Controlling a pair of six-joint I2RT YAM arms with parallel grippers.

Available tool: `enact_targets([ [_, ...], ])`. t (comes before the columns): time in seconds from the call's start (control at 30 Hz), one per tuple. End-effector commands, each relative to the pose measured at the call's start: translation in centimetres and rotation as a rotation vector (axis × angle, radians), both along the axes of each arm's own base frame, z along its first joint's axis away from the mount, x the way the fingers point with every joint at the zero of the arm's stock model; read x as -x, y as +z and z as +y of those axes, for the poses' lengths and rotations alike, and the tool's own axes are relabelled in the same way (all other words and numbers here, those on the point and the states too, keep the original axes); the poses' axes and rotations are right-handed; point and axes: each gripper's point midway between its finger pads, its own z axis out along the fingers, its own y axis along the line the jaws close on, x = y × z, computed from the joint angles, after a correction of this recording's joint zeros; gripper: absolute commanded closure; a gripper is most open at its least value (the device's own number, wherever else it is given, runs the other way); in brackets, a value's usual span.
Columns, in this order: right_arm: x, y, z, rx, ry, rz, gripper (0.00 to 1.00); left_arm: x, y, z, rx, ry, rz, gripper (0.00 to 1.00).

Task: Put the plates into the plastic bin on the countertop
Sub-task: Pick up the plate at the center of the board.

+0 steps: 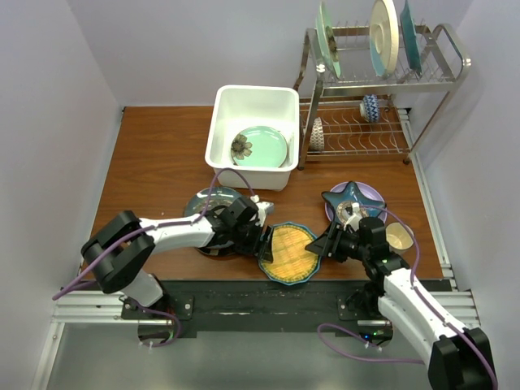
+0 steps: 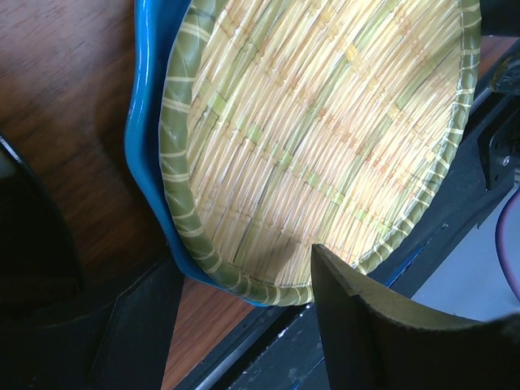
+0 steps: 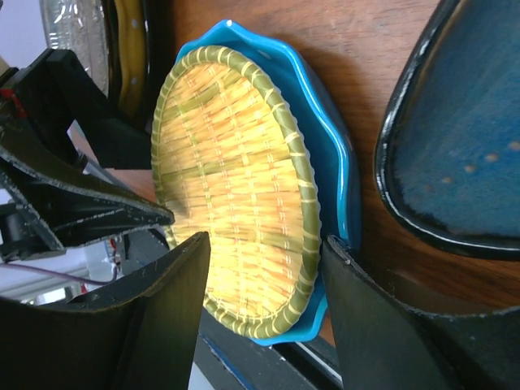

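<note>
A yellow woven plate with a green rim lies inside a blue scalloped plate at the countertop's near edge. My left gripper is at its left side, open, with the rim between the fingers. My right gripper is at its right side. It is open and astride both rims, one finger against the blue edge. The plastic bin at the back holds a mint flower plate. A dark teal plate lies under my left arm. A blue star plate rests on a lilac one.
A wire dish rack at the back right holds three large upright plates and small items below. A cream mug stands by my right arm. The black rail runs along the near edge. A dark blue plate lies close beside the right fingers.
</note>
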Motion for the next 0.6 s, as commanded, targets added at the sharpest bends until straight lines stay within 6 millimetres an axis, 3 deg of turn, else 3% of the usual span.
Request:
enact_targets([
  [0.0, 0.1, -1.6, -1.3, 0.101, -0.047, 0.041, 0.39, -0.4, 1.0, -2.0, 0.049, -0.015, -0.013, 0.33],
  [0.17, 0.2, -0.9, -0.5, 0.070, 0.002, 0.017, 0.40, -0.6, 1.3, -2.7, 0.059, -0.027, -0.018, 0.33],
  [0.5, 0.4, 4.8, 1.4, -0.078, 0.099, -0.156, 0.60, -0.7, 0.6, -2.7, 0.035, -0.034, -0.017, 0.34],
  [0.57, 0.4, 5.3, 1.4, -0.086, 0.092, -0.170, 0.70, -0.8, 0.6, -2.5, 0.030, -0.030, -0.018, 0.34],
])
